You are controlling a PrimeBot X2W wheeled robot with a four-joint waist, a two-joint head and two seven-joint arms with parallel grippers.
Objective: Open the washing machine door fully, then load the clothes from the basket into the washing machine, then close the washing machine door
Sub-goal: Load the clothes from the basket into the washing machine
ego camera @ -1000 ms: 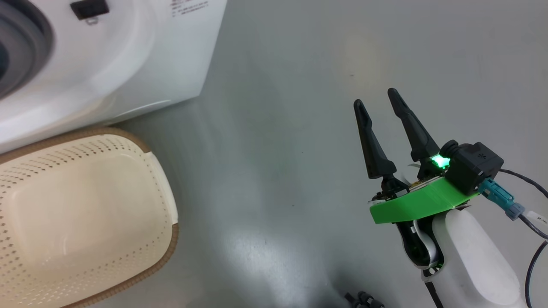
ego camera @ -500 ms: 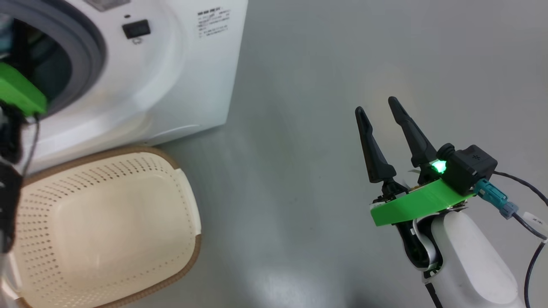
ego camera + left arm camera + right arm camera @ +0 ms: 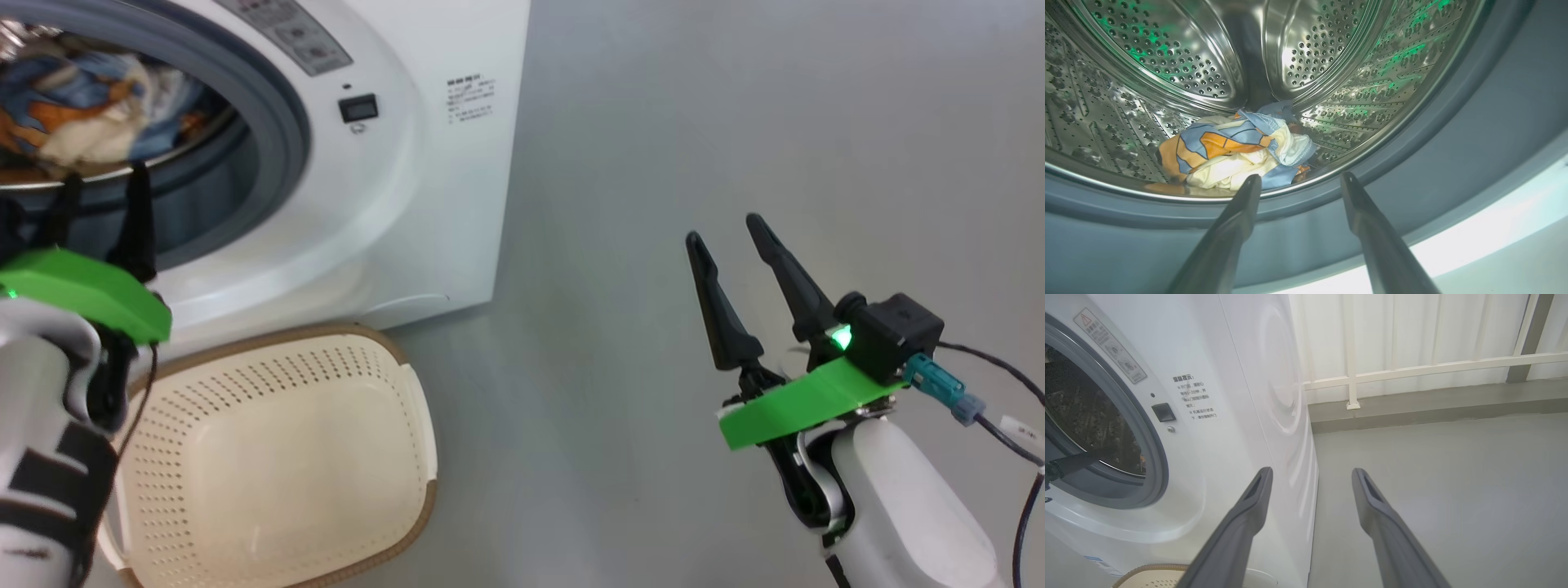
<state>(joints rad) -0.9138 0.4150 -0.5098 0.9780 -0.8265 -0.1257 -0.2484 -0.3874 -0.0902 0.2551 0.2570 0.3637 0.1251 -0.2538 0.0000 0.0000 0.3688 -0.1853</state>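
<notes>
i read the loading as done and the step in hand as getting clear so the door can be shut. the clothes (image 3: 1229, 151) lie bundled at the bottom of the drum (image 3: 1167, 61), just behind its front lip. the basket (image 3: 269, 376) stands on the floor (image 3: 653, 122) against the foot of the washing machine (image 3: 424, 204), with its bare smooth bottom facing me.

my left gripper (image 3: 1300, 176) has its jaws wide with nothing between them. its fingertips are at the lower edge of the grey gasket (image 3: 1453, 143) and point into the drum. my right gripper (image 3: 723, 228) is also spread wide and empty, over open floor well apart from the machine's right corner.

to do this well i would draw the left arm straight back along its own line. the fingertips should lift off the gasket without dragging across it, and the wrist should stay above the basket's rim. before that i want a hard look at the blue corner nearest the lip. i judge it sits inside, but any cloth trailing over the gasket would be pinched.

the small black catch socket (image 3: 359, 108) is at the right edge of the opening, so i judge the hinge is on the left edge. the left arm is then the one to swing the door. i would push on its rim, not on the glass, and press near the catch side until it seats.
</notes>
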